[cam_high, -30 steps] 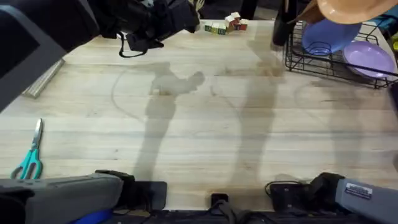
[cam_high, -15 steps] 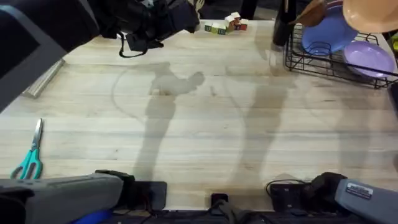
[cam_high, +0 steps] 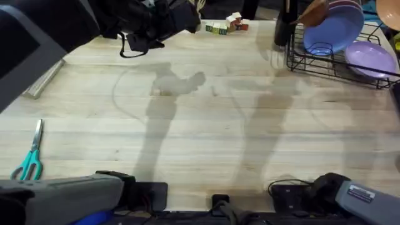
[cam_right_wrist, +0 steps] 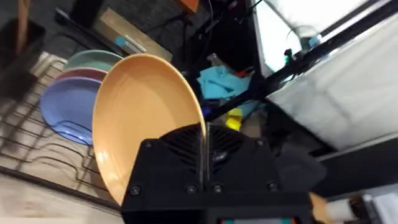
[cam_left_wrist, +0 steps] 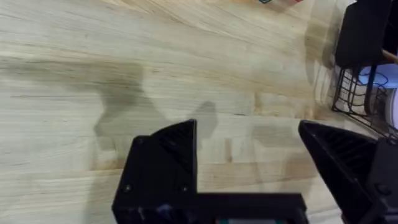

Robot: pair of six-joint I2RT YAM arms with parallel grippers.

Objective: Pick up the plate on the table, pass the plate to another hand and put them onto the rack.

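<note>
The orange-tan plate hangs on edge above the black wire rack, and my right gripper is shut on its rim. In the overhead view only a sliver of the plate shows at the top right corner, beyond the rack. My left gripper is open over bare table with nothing between its fingers. The left arm sits over the table's far edge, just left of centre.
A blue plate stands in the rack and a lilac plate lies at its right end. Coloured blocks sit at the far edge, teal scissors at the near left, and a metal bar at the left edge.
The right gripper has carried the orange plate to the right, from above the blue plate to the frame's top right corner. The left arm has not moved.
</note>
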